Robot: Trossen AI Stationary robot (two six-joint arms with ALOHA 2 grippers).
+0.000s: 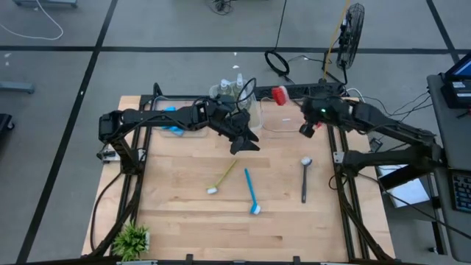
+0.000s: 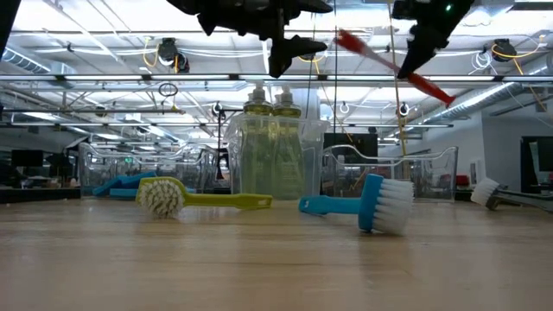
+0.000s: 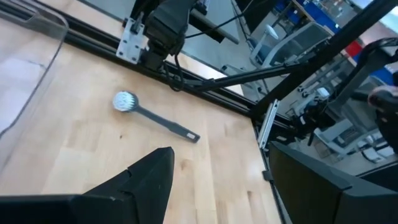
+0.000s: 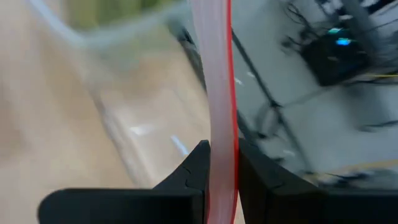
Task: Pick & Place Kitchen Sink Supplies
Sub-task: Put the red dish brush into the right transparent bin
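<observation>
Even overhead lighting; ceiling lamps glare in the low view. Right wrist view strongly motion-blurred; shadows soft.

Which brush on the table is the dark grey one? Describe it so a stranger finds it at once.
Start at the wooden table and go to its right side, near the right arm's frame. There the dark grey brush lies alone, round pale head toward the bins. Its neighbours, the yellow-green brush and blue brush, lie near the middle and are brightly coloured.
</observation>
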